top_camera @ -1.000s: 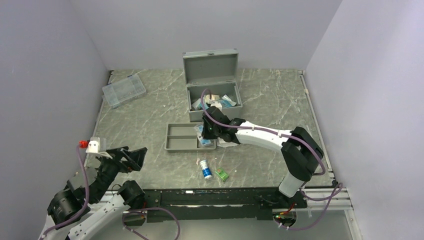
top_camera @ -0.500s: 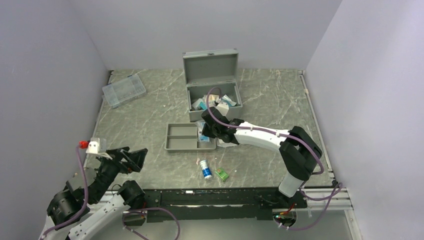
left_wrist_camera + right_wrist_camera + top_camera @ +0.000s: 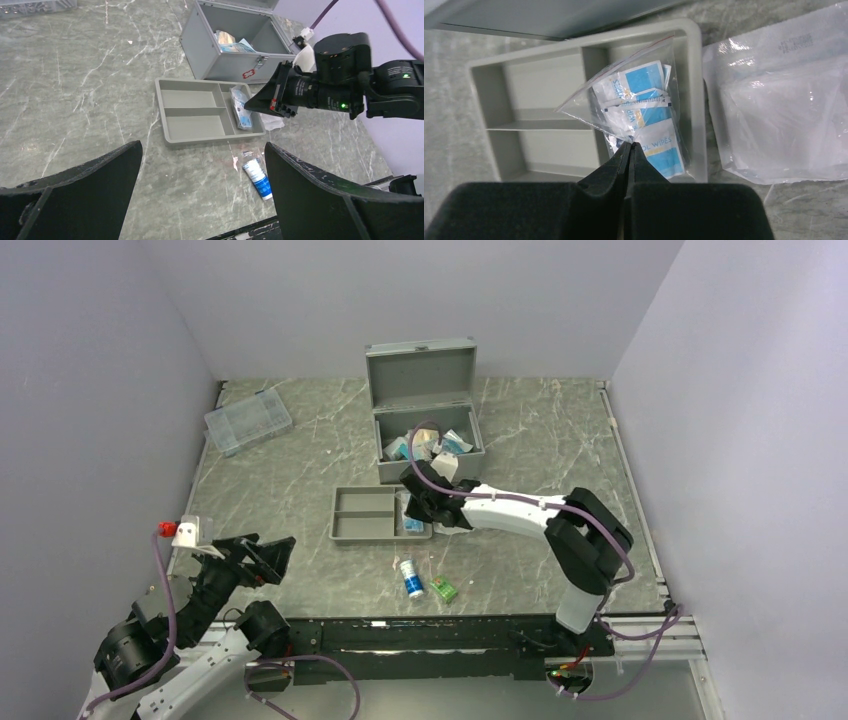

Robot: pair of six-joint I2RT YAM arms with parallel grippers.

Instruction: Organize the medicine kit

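Since the earlier frame, the right arm's elbow has swung in toward the left, and the right gripper (image 3: 629, 146) has settled lower over the grey tray (image 3: 549, 145).

**Step in hand:** handling the bag of wipes (image 3: 644, 107), which lies in the tray's right compartment. It is being set down.

**Next move:** probably opening the right fingers to let the bag go in the tray.

**Claws:** the right fingers are pressed together, pinching the bag's near edge. The left gripper (image 3: 265, 555) is spread wide at near left, holding nothing.

**Medicine kit:** the medicine kit (image 3: 420, 375) stands just beyond the tray with its lid raised.
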